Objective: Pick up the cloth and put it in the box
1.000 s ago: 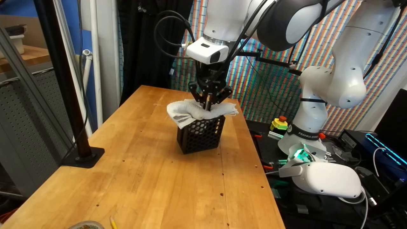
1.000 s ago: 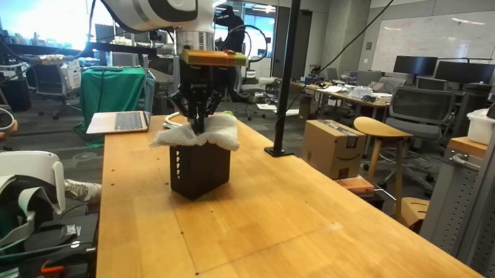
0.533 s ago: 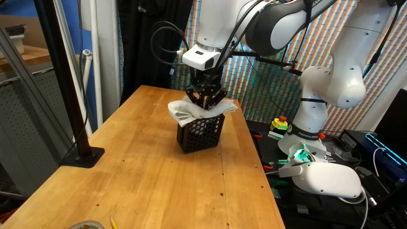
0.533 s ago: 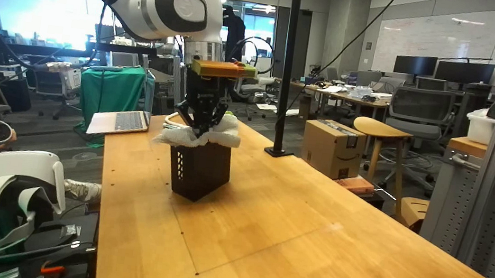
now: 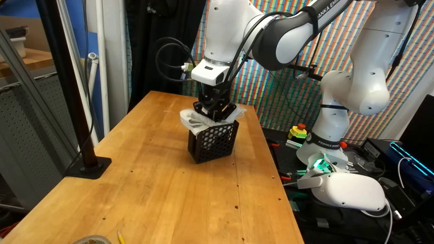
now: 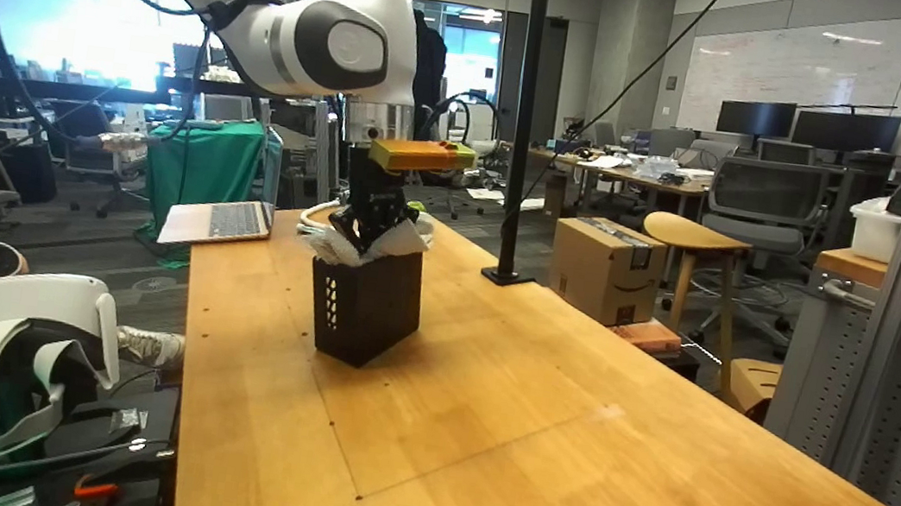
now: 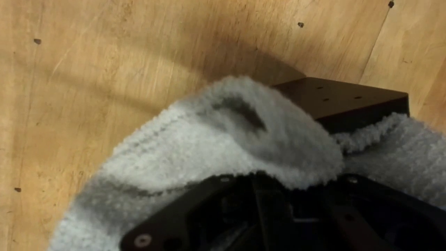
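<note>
Gripper @ mouth of box, w/ tips hidden in cloth; can't say if clamped. Cloth prtly in box, ends out.

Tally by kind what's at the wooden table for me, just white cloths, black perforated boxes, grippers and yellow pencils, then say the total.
White cloth: 1
Black perforated box: 1
Gripper: 1
Yellow pencil, partly cut off at the edge of an exterior view: 1
Total: 4
</note>
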Controlling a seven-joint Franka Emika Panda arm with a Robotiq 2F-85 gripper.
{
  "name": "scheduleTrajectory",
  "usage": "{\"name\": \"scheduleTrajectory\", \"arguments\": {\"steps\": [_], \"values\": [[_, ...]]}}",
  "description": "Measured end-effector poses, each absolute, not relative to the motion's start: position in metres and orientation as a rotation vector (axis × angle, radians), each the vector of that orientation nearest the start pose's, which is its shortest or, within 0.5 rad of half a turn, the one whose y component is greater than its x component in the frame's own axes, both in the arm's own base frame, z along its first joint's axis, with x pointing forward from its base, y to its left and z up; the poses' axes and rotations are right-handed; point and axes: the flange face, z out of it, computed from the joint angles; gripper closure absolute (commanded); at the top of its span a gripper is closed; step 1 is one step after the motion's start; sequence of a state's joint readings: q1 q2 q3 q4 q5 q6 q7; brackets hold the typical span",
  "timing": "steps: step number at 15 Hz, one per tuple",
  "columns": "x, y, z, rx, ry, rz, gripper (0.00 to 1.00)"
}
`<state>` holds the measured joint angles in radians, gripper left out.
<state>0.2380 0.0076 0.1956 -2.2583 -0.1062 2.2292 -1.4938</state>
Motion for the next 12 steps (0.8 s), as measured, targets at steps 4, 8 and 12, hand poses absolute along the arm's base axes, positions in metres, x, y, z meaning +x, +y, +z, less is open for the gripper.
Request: {"name": "scheduleTrajectory", "arguments": {"steps": [4, 8, 12], "values": [[0.474, 0.214, 0.351, 1.62, 2.622, -0.102, 0.85], [0.474, 0.216, 0.352, 1.553, 2.617, -0.105, 0.85], [0.468, 0.224, 0.367, 1.479, 2.569, -0.11, 0.85]]}}
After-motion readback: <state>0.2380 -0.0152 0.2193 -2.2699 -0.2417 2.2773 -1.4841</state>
